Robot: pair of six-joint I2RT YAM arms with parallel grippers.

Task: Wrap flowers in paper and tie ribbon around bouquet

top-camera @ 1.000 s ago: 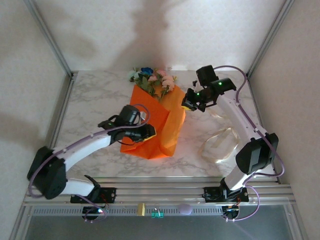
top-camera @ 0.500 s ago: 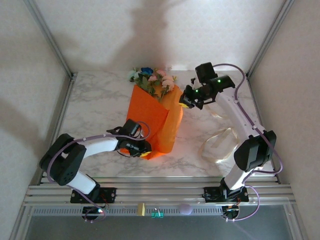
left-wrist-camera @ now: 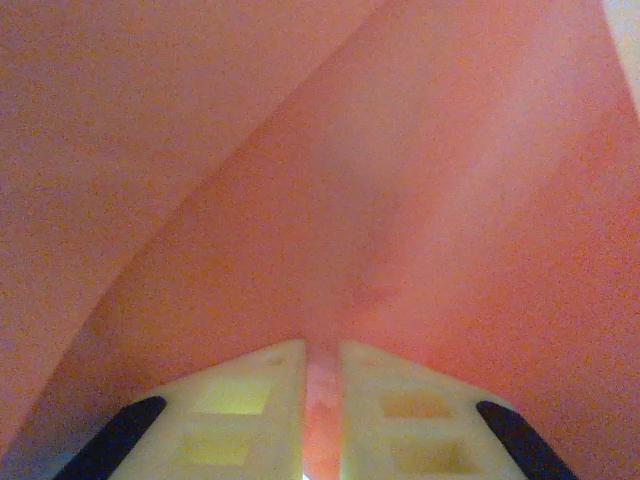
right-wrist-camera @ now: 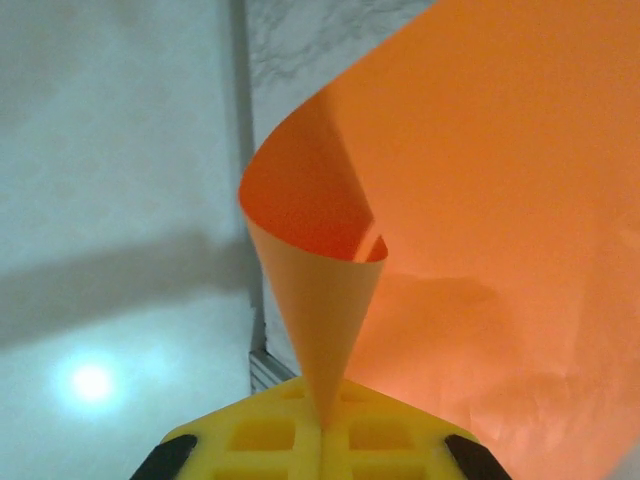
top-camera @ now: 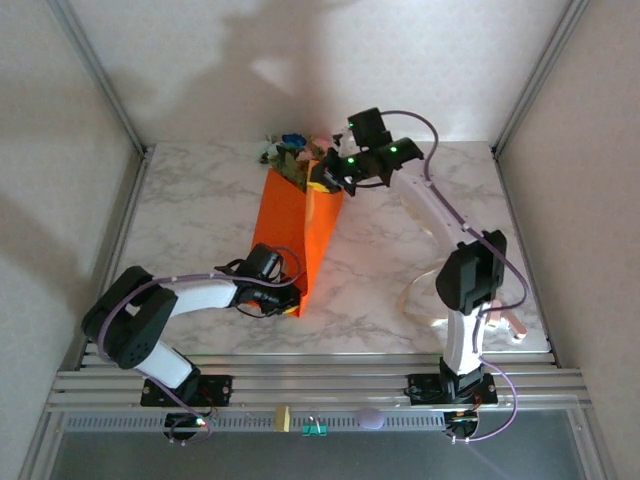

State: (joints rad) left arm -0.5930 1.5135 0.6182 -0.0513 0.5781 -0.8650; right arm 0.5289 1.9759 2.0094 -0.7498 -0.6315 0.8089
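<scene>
The orange paper [top-camera: 298,230] is being drawn into a long, narrow cone along the left-middle of the marble tabletop [top-camera: 190,220]. Its wide mouth is lying at the far end and its point toward the arms' bases. The flowers [top-camera: 290,150] are sitting in that far mouth, their pink, white and blue heads poking out beyond the paper's rim and their stems hidden inside the fold.

The left end effector [top-camera: 287,303] is clenched on the cone's near tip. The left wrist view is showing a thin strip of orange trapped in the slit between its pale pads [left-wrist-camera: 250,410]. That grip is most likely pinning the point so the layers cannot slide or fan open around the stems.

The right end effector [top-camera: 322,180] is reaching across to the far end, just beside the blooms, and is grasping the paper's loose upper corner. In the right wrist view that corner is curling into a small cone of its own, with its tip nipped between the yellow pads [right-wrist-camera: 265,435]. Holding the free corner there appears to be what is carrying the outer flap over the flowers and tightening the wrap.

The cream ribbon [top-camera: 408,296] is lying in a loose loop on the right side of the tabletop, partly behind the right arm and well apart from the paper, so the tying appears not yet begun. The thin sheet could spring open if either grip were loosening.
</scene>
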